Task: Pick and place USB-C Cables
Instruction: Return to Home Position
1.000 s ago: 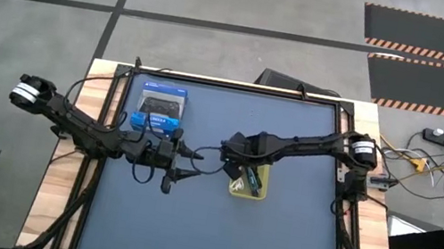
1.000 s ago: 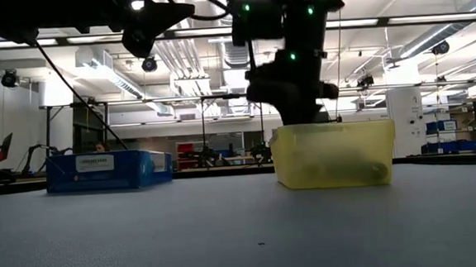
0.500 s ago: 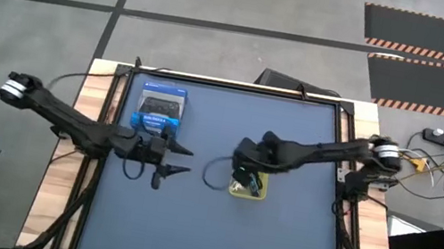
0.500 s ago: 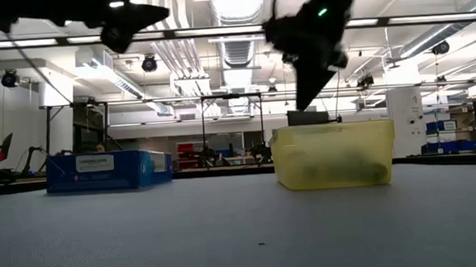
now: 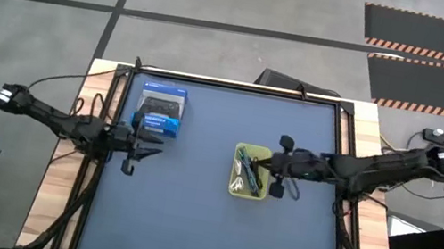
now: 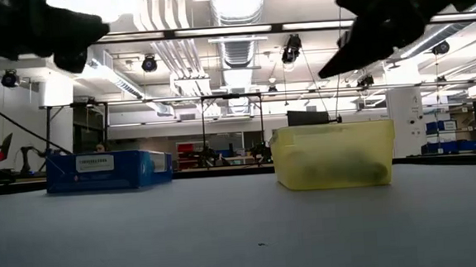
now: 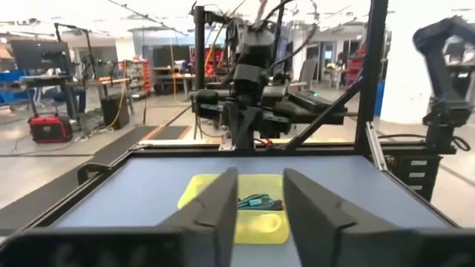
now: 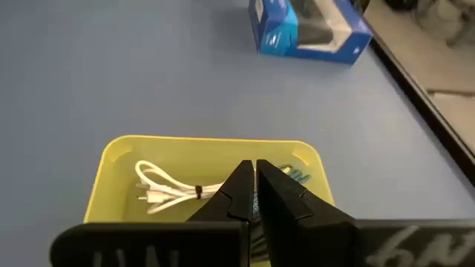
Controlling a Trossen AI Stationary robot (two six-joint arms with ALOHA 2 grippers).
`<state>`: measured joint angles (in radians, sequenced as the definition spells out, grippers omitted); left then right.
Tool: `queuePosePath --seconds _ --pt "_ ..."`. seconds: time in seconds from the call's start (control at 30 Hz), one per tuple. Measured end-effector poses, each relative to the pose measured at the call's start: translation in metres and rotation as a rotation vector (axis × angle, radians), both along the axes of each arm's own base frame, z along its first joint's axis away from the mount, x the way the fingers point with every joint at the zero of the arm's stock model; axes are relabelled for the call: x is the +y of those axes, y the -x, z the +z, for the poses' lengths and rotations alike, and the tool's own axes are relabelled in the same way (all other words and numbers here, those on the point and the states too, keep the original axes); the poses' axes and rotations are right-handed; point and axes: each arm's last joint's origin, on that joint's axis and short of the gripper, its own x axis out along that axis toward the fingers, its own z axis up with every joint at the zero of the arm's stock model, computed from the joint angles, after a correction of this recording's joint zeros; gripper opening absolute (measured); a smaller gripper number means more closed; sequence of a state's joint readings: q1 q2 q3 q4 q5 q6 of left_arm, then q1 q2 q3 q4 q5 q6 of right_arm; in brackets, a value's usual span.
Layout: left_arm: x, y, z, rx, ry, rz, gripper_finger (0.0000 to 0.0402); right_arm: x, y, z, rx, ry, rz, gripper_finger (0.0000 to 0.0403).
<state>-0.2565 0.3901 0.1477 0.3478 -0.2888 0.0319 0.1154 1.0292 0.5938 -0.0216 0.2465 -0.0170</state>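
The yellow bin (image 5: 250, 173) stands on the blue table and holds the cables. In the right wrist view the white cable (image 8: 167, 190) lies on the bin's floor and a teal one (image 8: 297, 176) shows just past the fingers. Dark cords (image 5: 249, 167) lie beside them. My right gripper (image 8: 254, 167) is shut and empty, above the bin's right rim (image 5: 272, 163). My left gripper (image 7: 261, 179) is open and empty, near the table's left side (image 5: 153, 145), pointing at the bin (image 7: 237, 209).
A blue box (image 5: 159, 110) with a game controller pictured on it sits at the far left of the table (image 6: 108, 170). The table's black frame (image 5: 344, 163) runs along its edges. Bare blue table surface (image 5: 204, 230) lies on the near side of the bin.
The right gripper was over the bin, with the left gripper just left of it. The right gripper has since risen and drawn back to above the bin's right rim. The left gripper has retreated toward the left edge.
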Motion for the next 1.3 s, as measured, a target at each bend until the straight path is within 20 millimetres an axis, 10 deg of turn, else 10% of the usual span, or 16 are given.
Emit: queuePosePath --seconds 0.23,0.73,1.3 --pt "0.004 0.016 -0.022 -0.059 0.012 -0.019 0.0006 -0.014 0.042 -0.008 -0.107 0.028 0.035 0.0009" --pt "0.006 0.026 -0.029 -0.081 -0.037 -0.011 0.0008 -0.019 0.12 -0.005 -0.5 0.149 0.067 0.0009" --pt "0.007 0.022 -0.035 -0.017 -0.049 0.037 0.0008 -0.017 0.138 -0.017 -0.715 0.27 0.184 0.0009"
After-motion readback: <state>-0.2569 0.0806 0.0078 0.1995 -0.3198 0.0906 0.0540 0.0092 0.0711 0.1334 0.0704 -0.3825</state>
